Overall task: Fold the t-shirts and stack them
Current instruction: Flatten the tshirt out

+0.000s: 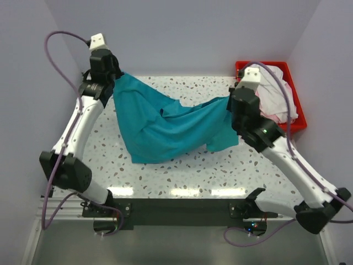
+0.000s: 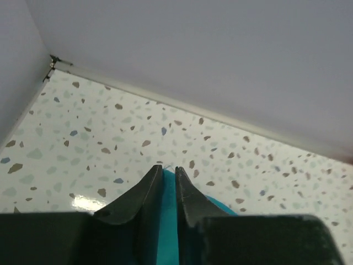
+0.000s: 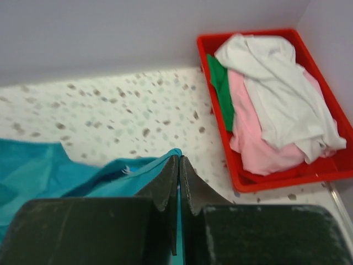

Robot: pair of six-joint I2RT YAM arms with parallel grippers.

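The teal t-shirt (image 1: 165,127) hangs stretched between my two grippers above the speckled table, its lower part sagging onto the surface. My left gripper (image 1: 112,78) is shut on its left corner at the back left; teal cloth (image 2: 168,221) shows between the fingers. My right gripper (image 1: 231,105) is shut on the right corner; teal cloth (image 3: 83,176) trails left from its fingers. White (image 3: 281,83), pink (image 3: 253,138) and dark green (image 3: 220,88) t-shirts lie heaped in the red bin (image 3: 259,182).
The red bin (image 1: 292,124) stands at the back right against the walls, just right of my right gripper. Walls close the table at the back and both sides. Bare speckled table (image 1: 182,176) shows in front of the shirt.
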